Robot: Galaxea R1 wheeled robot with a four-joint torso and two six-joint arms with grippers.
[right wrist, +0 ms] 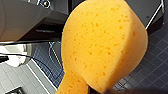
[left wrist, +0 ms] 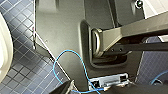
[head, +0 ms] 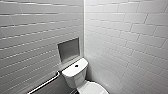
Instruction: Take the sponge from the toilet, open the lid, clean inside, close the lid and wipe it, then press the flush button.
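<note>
We hold the sponge (right wrist: 102, 45) pinched in rt jaws, centre frame, ready to scrub; toilet (head: 75, 72) sits bottom-centre; left jaws: open, empty.

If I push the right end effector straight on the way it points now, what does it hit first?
Most likely the dark blue tiled floor, with the held sponge touching first. Nothing else shows in that line; how far off the floor lies is unclear.

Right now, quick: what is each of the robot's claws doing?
Left gripper: open, holding nothing.
Right gripper: closed, holding the orange sponge.
</note>
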